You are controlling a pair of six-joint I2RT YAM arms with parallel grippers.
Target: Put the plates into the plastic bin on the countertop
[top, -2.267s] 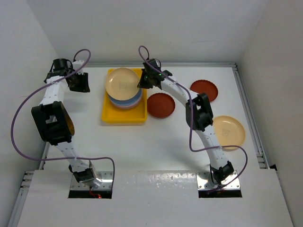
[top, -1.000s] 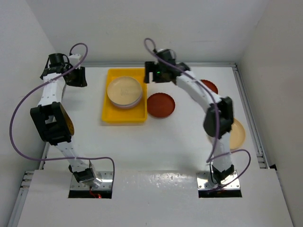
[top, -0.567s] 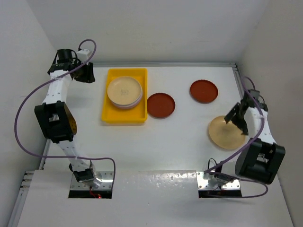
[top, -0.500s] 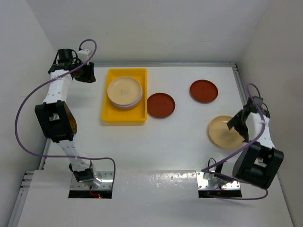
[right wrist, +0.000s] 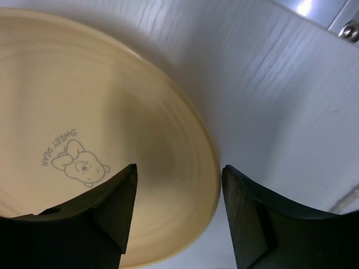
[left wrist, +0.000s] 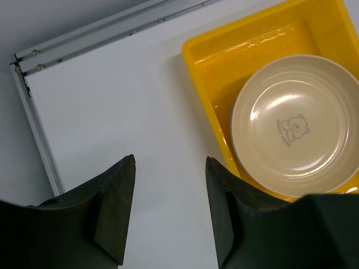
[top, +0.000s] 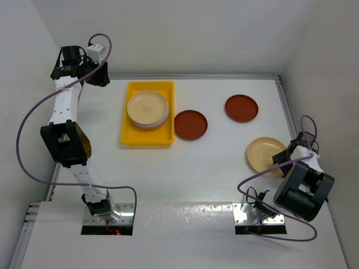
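1. The tan plate (top: 266, 156) lies flat on the counter (top: 213, 168), right side, near the rail (top: 288, 112). It's round, so there's no long axis to line up with. Only the rim matters.
2. The right tool (top: 284, 159) is at the plate's outer edge, on the rail side. It's spread, with the rim running between: one finger (right wrist: 106, 207) over the plate's inside, the other over bare counter outside. Can't tell if either touches the plate.
3. My read: the closing line crosses the rim roughly square, so an edge pinch looks lined up. Next move is drop and close, no re-aim.
4. The bin (top: 130, 137) is well apart, up and left of the plate across the counter. The stack of plates (top: 147, 106) inside it has another tan one on top.
5. Between plate and bin sit the first red plate (top: 190, 124), just beside the bin's right wall, and the second red plate (top: 242, 108), farther right. The carry probably passes over them, so it needs lift.
6. The left tool (left wrist: 170, 168) is spread, holding nothing, over bare counter just left of the bin. It's near the bin and far from the tan plate, so this pick belongs to the right arm.
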